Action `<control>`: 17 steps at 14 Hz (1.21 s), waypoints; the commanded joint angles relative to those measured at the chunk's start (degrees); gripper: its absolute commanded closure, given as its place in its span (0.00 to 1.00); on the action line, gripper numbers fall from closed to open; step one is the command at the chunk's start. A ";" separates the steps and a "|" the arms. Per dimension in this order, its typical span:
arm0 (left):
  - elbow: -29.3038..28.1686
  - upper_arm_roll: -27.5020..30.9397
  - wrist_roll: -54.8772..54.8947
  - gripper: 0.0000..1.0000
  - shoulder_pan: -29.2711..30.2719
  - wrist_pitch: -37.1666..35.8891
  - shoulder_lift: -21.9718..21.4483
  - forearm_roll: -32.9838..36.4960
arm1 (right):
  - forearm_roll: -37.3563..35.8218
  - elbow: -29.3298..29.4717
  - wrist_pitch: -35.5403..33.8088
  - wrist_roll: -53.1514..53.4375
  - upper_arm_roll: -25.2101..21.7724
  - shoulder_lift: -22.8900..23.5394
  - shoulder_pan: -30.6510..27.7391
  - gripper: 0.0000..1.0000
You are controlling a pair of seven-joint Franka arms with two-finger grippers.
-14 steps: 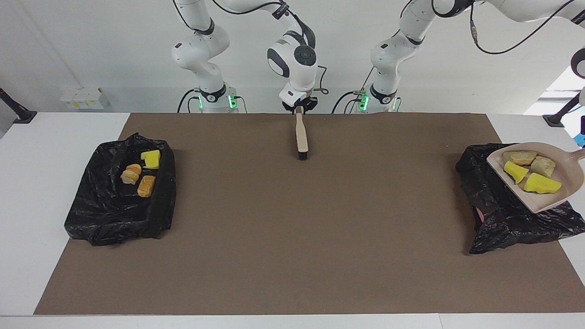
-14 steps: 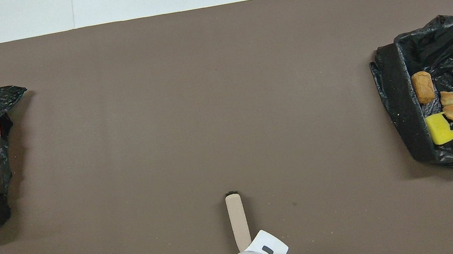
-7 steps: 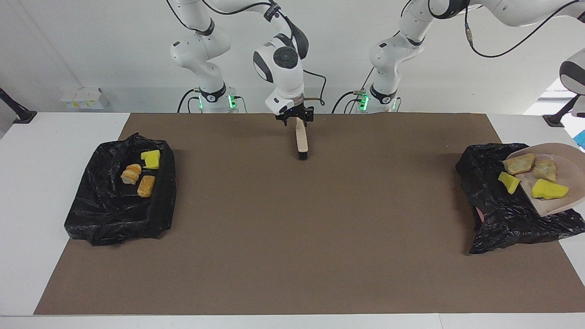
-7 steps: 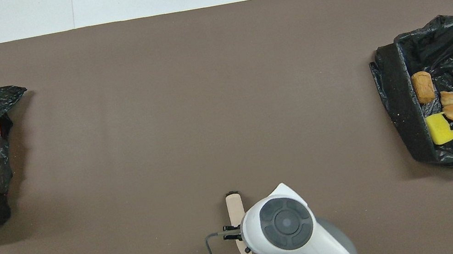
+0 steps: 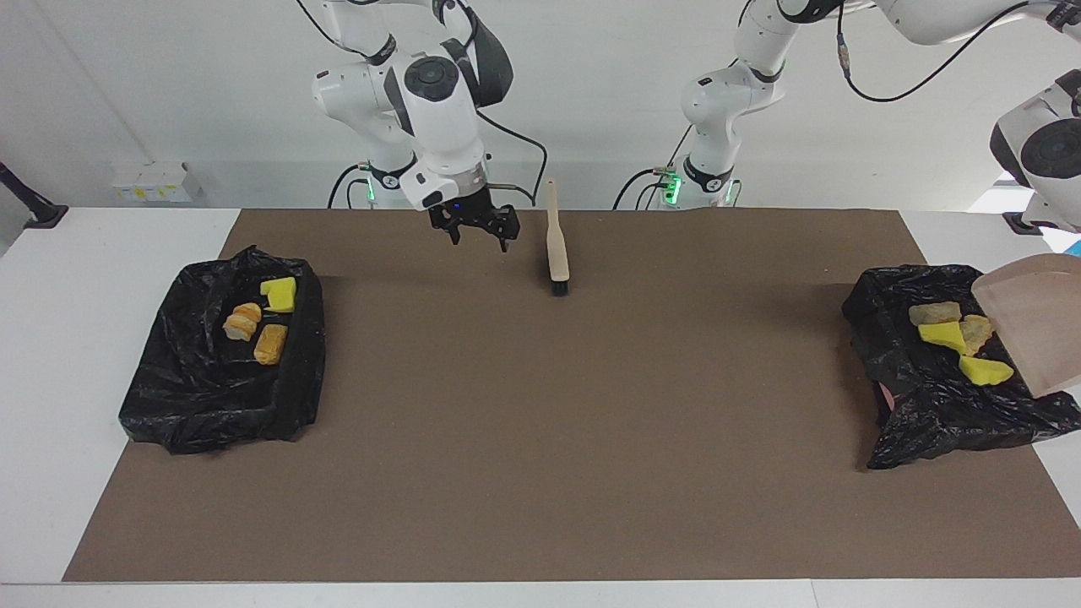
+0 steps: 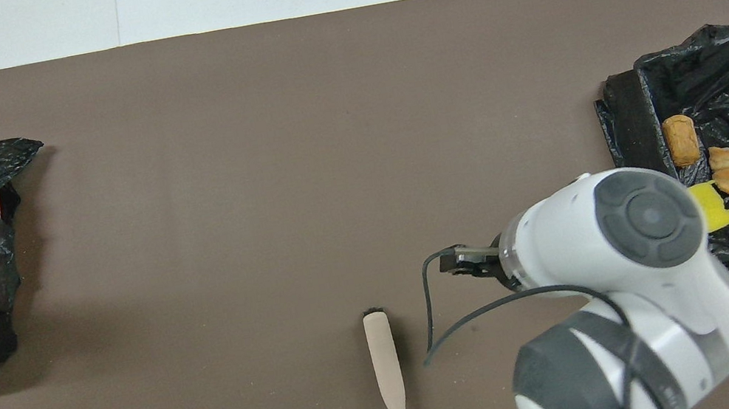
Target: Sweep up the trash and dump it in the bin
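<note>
Several lumps of trash, yellow sponge (image 5: pixel 984 370) and beige pieces (image 5: pixel 933 312), lie in the black-bagged bin (image 5: pixel 920 405) at the left arm's end. Over that bin the pale pink dustpan (image 5: pixel 1034 325) hangs steeply tilted and bare; its handle and my left gripper are cut off by the view's edge. The bin (image 5: pixel 194 397) at the right arm's end holds a yellow sponge (image 5: pixel 280 293) and two rolls (image 5: pixel 271 344). The brush (image 5: pixel 556 245) lies on the mat. My right gripper (image 5: pixel 475 230) hangs open and empty over the mat beside the brush.
The brown mat (image 5: pixel 540 439) covers most of the white table. In the overhead view the right arm's wrist (image 6: pixel 638 224) covers part of the right-end bin (image 6: pixel 626 113). The brush (image 6: pixel 387 373) lies near the robots' edge.
My right gripper opened, let go of the brush handle, rose and swung toward the right arm's end. The dustpan tipped steeper and its lumps slid into the bin.
</note>
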 commanded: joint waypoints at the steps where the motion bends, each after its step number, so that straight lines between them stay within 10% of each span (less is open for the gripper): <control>1: -2.10 0.34 -0.76 1.00 -0.67 -0.20 -4.85 0.99 | -0.72 8.71 -7.95 -6.66 0.75 1.19 -6.75 0.00; 10: -2.81 -0.01 -4.54 1.00 -7.34 -12.24 -6.71 -30.34 | -12.05 32.00 -25.80 -16.88 0.75 7.42 -14.59 0.00; 17: -10.79 -0.01 -28.57 1.00 -16.37 -15.84 -11.44 -48.04 | -11.53 32.56 -25.29 -16.88 0.75 7.52 -17.67 0.00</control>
